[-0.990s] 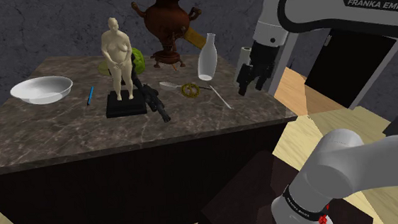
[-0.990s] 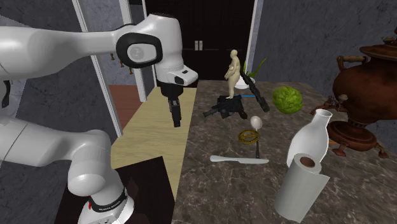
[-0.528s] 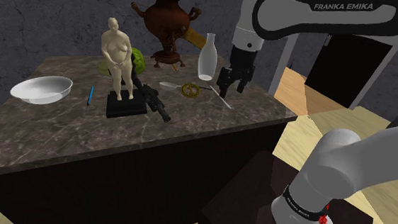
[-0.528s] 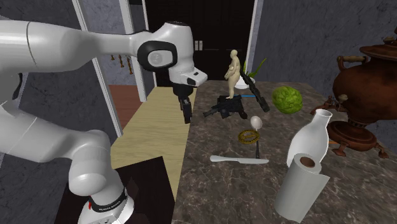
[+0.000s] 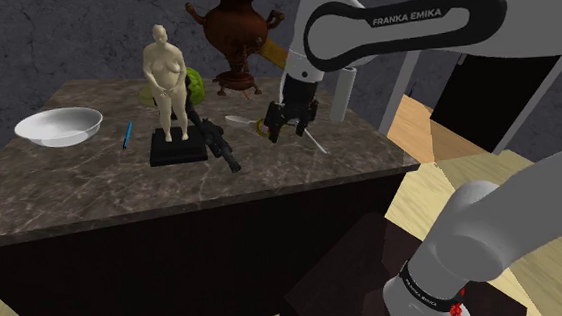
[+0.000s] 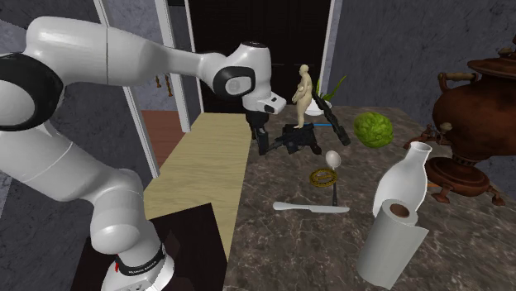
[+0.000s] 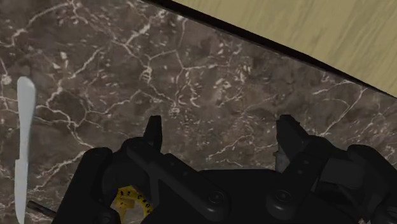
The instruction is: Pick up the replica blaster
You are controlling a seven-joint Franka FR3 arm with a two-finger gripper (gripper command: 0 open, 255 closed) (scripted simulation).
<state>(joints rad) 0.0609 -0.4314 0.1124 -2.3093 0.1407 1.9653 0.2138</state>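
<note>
Tabletop (image 5: 91, 189): dark marble with pale veins, in front of a grey stone wall.
Claw (image 5: 285, 125): fingers (image 7: 153, 129) wide apart, holding nothing, low over bare marble.
Replica blaster (image 5: 219, 146): black, lying flat just beside the figurine's dark base, to the shoulder view's left of the claw and apart from it.
Figurine (image 5: 167, 81): pale, standing upright.
Knife (image 7: 24, 140): white, flat on the marble near the claw.
</note>
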